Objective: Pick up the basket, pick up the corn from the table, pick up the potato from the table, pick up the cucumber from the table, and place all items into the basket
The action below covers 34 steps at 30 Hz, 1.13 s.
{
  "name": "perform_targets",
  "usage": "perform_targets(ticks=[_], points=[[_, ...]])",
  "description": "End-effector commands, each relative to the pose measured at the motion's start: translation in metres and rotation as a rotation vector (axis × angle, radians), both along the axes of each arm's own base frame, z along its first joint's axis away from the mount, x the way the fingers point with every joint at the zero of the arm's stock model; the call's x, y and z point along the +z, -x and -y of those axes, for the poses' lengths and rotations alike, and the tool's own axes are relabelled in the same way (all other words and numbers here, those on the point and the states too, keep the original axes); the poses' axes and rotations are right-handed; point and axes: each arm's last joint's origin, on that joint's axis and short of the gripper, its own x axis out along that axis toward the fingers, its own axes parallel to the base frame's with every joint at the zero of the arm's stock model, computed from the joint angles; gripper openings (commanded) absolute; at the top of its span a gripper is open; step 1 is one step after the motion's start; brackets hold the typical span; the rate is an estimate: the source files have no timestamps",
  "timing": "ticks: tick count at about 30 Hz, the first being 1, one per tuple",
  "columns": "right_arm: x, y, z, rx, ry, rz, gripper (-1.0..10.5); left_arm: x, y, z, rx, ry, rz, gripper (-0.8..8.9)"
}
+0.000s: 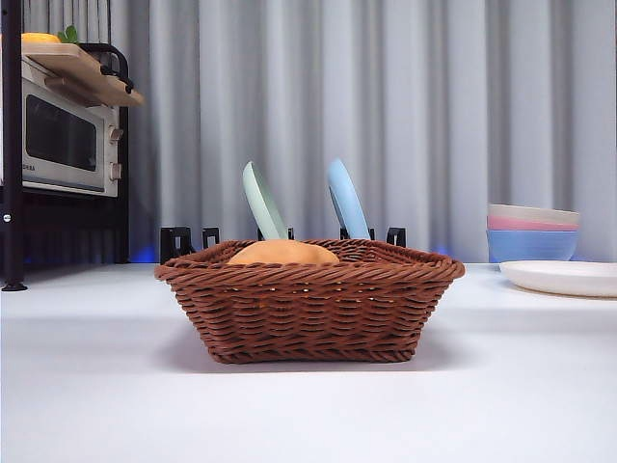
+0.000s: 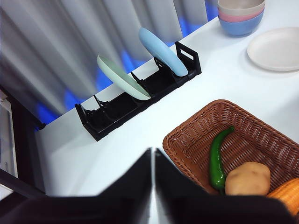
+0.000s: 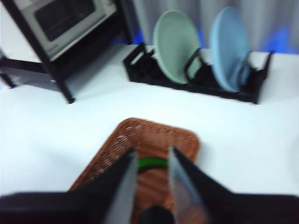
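On my feed, bg stuff only: black dish rack [image 2: 140, 100] at the back of the white table [image 1: 96, 386], by the grey curtain [image 1: 434, 96]. Rack holds 2 plates on edge, both tilted: pale green plate [image 2: 122, 77] and light blue plate [image 2: 162, 51], a few slots apart. Toaster oven [image 1: 63, 140] on a black shelf unit [image 1: 12, 145], w/ a wood board [image 1: 82, 69] on top. Other side: stacked bowls [image 1: 532, 233] (beige, pink, blue), w/ a flat white plate [image 1: 564, 278] just beside them.

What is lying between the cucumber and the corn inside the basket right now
The potato lies between the cucumber and the corn in the basket, shown in the left wrist view.
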Motion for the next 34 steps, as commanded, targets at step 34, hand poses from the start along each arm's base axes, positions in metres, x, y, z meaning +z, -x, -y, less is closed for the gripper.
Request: perform_targets(ticks=[34], points=[[-0.084, 0.067, 0.012, -0.145, 0.021, 0.074, 0.0, -0.139, 0.042, -0.046, 0.017, 0.092, -0.064, -0.03]])
